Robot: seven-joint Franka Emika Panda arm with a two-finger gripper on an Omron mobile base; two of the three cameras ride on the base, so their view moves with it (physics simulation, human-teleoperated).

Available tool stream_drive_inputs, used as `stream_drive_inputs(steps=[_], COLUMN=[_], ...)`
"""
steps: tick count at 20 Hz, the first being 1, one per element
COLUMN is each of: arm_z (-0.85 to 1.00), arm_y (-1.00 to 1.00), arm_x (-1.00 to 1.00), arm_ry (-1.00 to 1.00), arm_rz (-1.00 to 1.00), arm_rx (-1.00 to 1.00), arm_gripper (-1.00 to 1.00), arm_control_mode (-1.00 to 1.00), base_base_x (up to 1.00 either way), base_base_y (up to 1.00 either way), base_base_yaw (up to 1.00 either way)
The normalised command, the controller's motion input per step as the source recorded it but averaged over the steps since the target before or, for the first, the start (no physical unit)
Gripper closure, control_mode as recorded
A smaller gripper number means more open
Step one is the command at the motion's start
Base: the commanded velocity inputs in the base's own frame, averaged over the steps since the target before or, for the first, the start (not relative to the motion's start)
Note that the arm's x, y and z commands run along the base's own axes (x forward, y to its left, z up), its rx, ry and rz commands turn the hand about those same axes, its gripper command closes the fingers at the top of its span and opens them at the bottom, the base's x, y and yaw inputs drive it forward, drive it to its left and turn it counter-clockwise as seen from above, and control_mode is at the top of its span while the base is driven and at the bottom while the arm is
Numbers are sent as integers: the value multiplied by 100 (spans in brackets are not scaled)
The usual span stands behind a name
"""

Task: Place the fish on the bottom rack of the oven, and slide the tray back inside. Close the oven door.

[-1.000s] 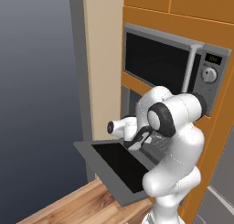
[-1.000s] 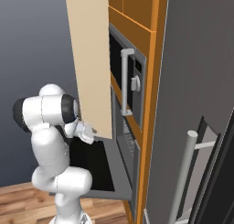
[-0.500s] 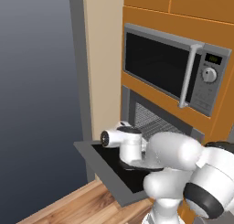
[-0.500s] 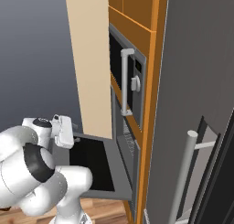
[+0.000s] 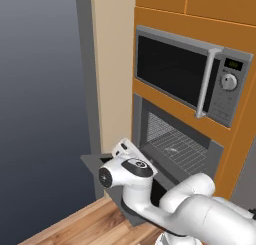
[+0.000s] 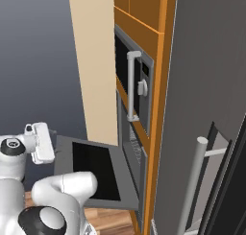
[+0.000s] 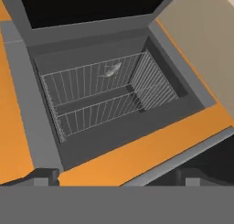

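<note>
The fish point(image 7: 111, 70) is small and silver-grey. It lies on a grey wire rack point(image 7: 82, 83) inside the oven point(image 7: 45, 127), the rack nearer the door; in the left base view the fish point(image 5: 172, 150) shows on the same rack point(image 5: 187, 151). The oven door point(image 6: 96, 169) hangs fully down, black glass up. My gripper point(image 7: 117, 178) is open and holds nothing, its dark fingertips point(image 7: 43, 176) wide apart. It faces the cavity from a distance. My white hand point(image 6: 41, 143) hovers past the door's outer edge.
The microwave point(image 5: 180, 74) with its vertical handle sits right above the oven. A beige side panel point(image 5: 112, 64) flanks the oven on the left, with wooden floor point(image 5: 85, 224) below. My own arm point(image 5: 200, 209) curls low in front of the door.
My hand has drawn back from the oven front to beyond the door's outer edge, and the arm has folded down low. The gripper stays open; the fish has not moved.
</note>
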Motion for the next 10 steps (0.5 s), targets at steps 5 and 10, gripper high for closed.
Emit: stream_drive_inputs(steps=[5,10], arm_z=[30,-4], arm_y=[94,100], arm_x=[-17,-4], arm_ry=[-16,0], arm_rz=[0,0], arm_rx=[0,0], arm_gripper=[-100,-100], arm_control_mode=[-100,-100], base_base_x=[0,0], base_base_y=[0,0], base_base_yaw=[0,0])
